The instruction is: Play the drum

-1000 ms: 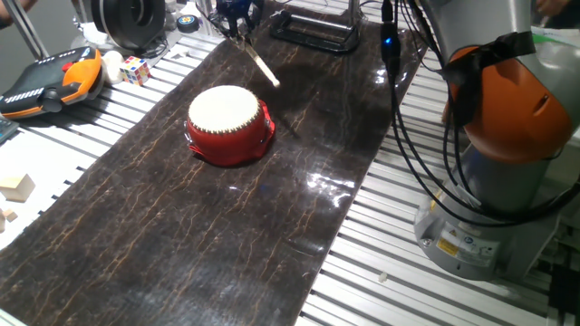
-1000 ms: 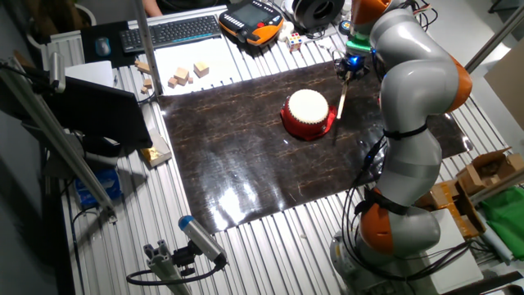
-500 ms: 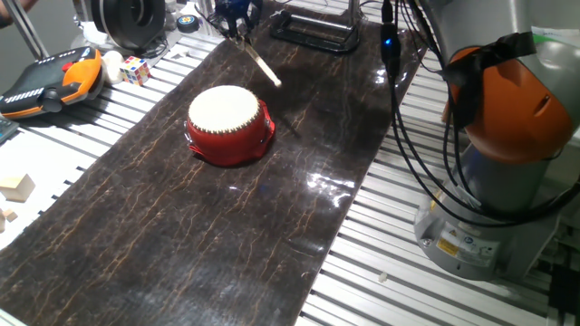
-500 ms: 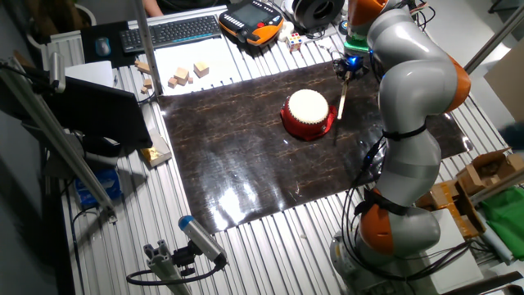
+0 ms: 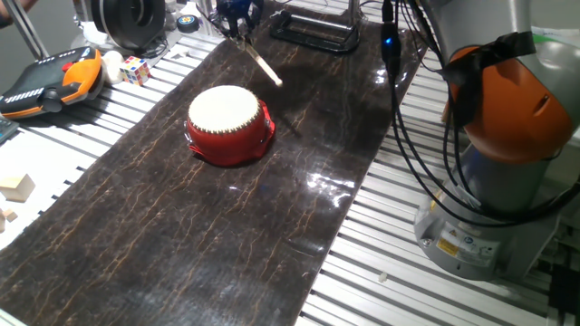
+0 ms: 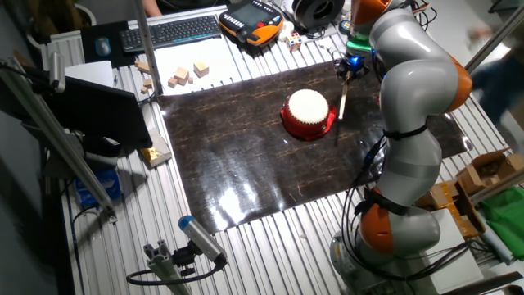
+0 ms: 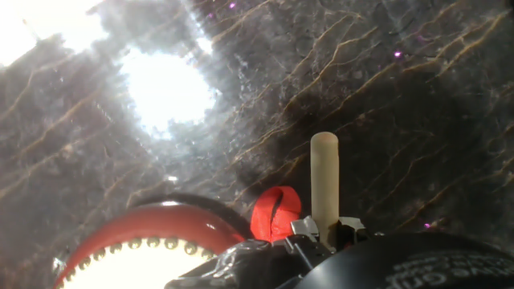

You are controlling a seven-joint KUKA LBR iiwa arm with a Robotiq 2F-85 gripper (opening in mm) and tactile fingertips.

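The drum (image 5: 229,122) has a glossy red body, a cream-white skin and a studded rim. It stands on the dark marbled mat (image 5: 208,226); it also shows in the other fixed view (image 6: 308,113) and at the bottom left of the hand view (image 7: 152,249). My gripper (image 5: 237,20) is at the mat's far end, beyond the drum, shut on a thin wooden stick (image 5: 263,65). The stick (image 6: 341,100) slants down beside the drum with its tip off the skin. In the hand view the stick (image 7: 324,186) points over the mat, to the right of the drum's red handle (image 7: 273,210).
An orange and black teach pendant (image 5: 50,80), a puzzle cube (image 5: 136,70) and wooden blocks (image 5: 16,187) lie left of the mat. A black frame (image 5: 317,32) sits at the far end. The arm's base (image 5: 494,181) and cables (image 5: 408,127) stand at the right.
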